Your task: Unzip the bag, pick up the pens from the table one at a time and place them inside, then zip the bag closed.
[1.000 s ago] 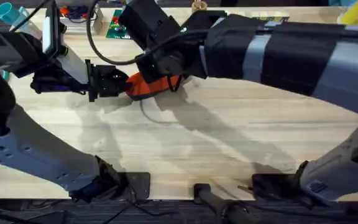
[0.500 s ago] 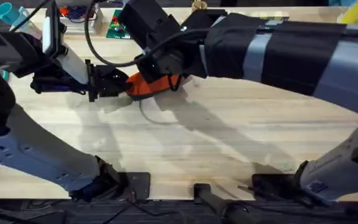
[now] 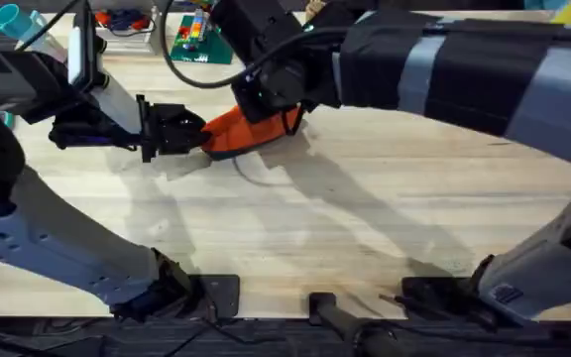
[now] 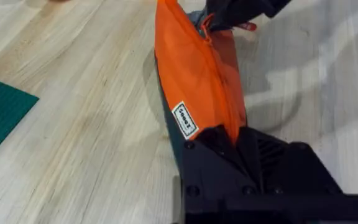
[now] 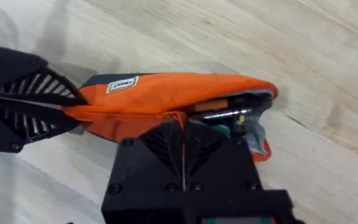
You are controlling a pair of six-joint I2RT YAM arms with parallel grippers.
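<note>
The left gripper (image 3: 198, 136) is clamped shut on one end of the bag (image 3: 241, 132), its black fingers (image 4: 229, 146) pinching the orange fabric so that the pouch stands on edge on the table (image 3: 345, 218) and stretches away from the fingertips. From the left wrist view the bag (image 4: 197, 81) runs straight out from the fingers, with a small white label (image 4: 184, 120) on its side just beyond them and its dark underside along the lower edge. The right gripper (image 3: 271, 104) sits about midway along the bag, coming in from the side, its fingers (image 5: 185, 146) closed together on the upper seam of the bag (image 5: 166, 93) beside the zipper. Just past the right fingertips the far end of the pouch gapes open, showing grey lining and the ends of pens (image 5: 219, 111) inside, one orange and one metallic-looking. The two grippers hold the pouch between them, the left gripper (image 5: 64, 111) facing the right wrist camera. A green mat (image 3: 191, 40) lies on the table beyond both grippers, well apart from the bag.
</note>
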